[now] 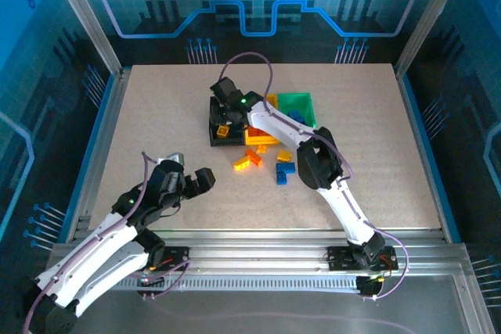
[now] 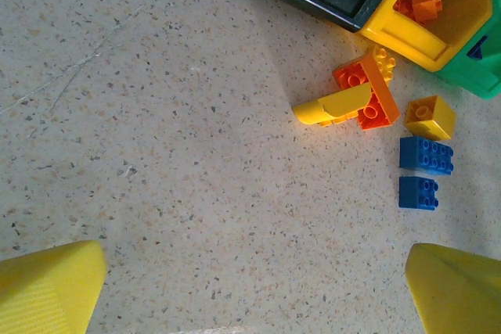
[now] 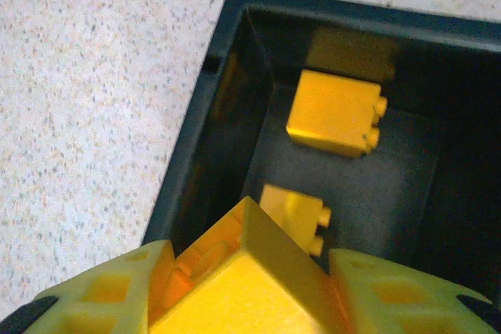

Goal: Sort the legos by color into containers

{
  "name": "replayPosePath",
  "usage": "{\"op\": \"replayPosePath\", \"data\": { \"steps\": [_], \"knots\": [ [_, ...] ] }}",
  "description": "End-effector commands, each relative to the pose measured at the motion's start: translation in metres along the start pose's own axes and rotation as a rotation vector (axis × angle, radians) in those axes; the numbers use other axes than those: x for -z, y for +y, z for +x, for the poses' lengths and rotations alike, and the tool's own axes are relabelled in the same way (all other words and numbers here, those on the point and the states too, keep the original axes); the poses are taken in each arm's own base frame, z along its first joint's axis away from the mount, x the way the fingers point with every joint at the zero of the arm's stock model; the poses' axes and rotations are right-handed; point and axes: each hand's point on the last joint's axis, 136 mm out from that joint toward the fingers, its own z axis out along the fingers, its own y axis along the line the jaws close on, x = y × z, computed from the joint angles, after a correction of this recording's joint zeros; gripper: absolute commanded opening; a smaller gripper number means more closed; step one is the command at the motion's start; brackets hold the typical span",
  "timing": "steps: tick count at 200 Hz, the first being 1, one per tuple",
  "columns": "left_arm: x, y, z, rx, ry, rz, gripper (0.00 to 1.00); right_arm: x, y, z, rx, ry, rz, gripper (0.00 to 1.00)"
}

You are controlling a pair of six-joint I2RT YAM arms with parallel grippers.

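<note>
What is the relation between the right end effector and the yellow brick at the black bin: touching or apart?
Touching. The right wrist view shows the yellow brick squeezed between both fingers of the right end effector.

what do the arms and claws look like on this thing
The left arm and right arm have white shells with black joints, each trailing a purple-grey cable. The left claw and right claw have chunky yellow fingers.
</note>
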Motion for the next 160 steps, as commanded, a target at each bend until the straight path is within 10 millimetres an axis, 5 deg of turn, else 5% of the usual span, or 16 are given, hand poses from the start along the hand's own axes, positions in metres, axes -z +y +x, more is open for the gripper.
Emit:
{"op": "replayPosePath", "data": {
  "steps": [1, 17, 49, 86, 160],
  "knots": [
    [-0.001, 0.007, 0.008, 0.005, 0.038, -0.020, 0.99, -0.002, -0.005, -0.006, -0.038, 0.013, 0.010, 0.51],
    [-0.001, 0.006, 0.007, 0.002, 0.036, -0.019, 0.99, 0.000, -0.005, -0.009, -0.052, 0.017, 0.000, 0.62],
    [-0.002, 0.000, 0.002, -0.020, 0.032, -0.009, 0.99, 0.023, -0.004, -0.025, -0.055, -0.033, -0.019, 0.67],
    [-0.013, -0.030, -0.010, -0.104, 0.062, 0.036, 0.99, 0.086, -0.005, -0.044, -0.074, -0.113, -0.054, 0.67],
    [-0.091, -0.093, -0.029, -0.436, 0.143, 0.051, 0.91, 0.171, -0.089, 0.044, -0.242, -0.091, -0.066, 0.66]
  ]
}}
